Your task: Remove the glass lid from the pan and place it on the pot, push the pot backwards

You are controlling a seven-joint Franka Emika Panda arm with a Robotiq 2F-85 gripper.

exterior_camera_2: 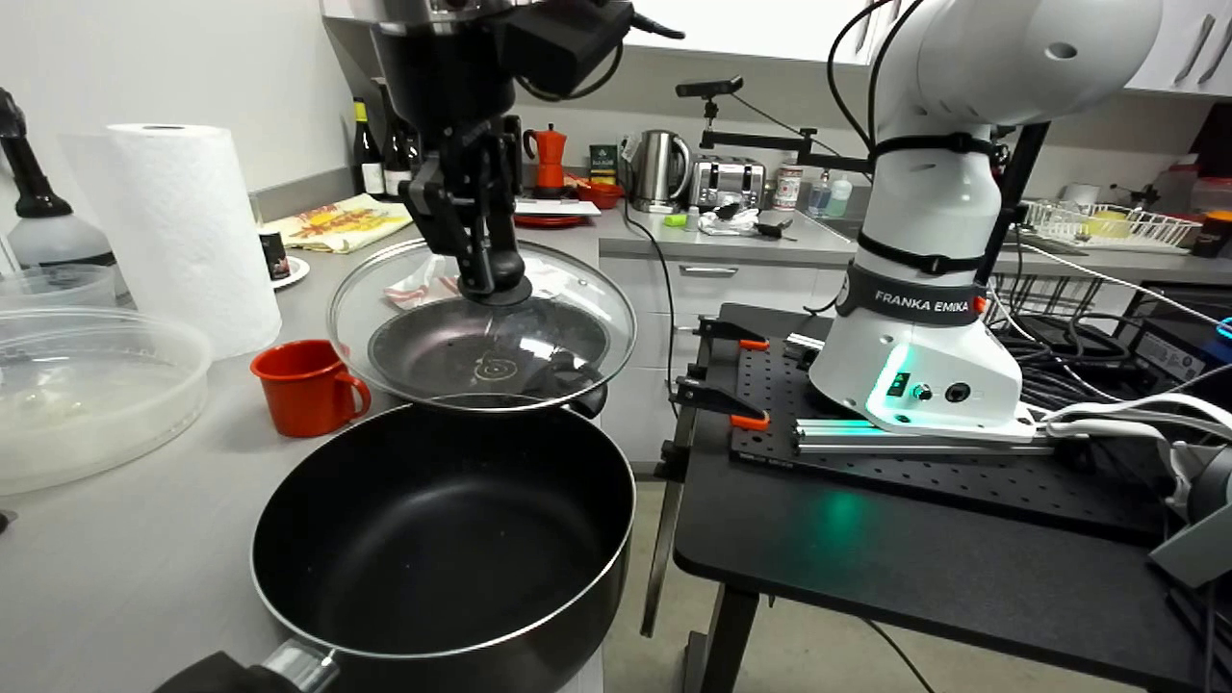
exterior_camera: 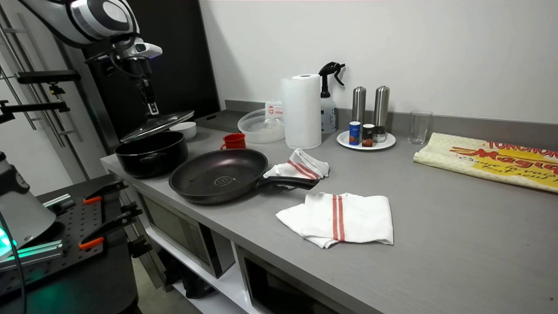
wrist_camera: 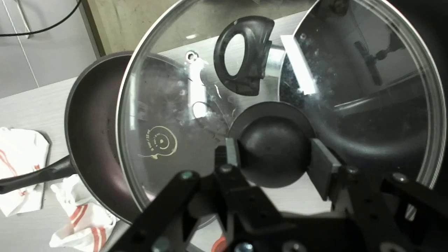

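A paper towel roll and a spray bottle stand near the back edge of a gray worktop, with a white plate holding metal grinders and small shakers, a glass and a yellow cloth along the same edge. A red mug sits near a clear plastic tub; a folded towel lies toward the front edge, near a crumpled towel.

At the frame's left, the gripper holds the tilted glass lid higher than the pot; the pan sits centre-left.
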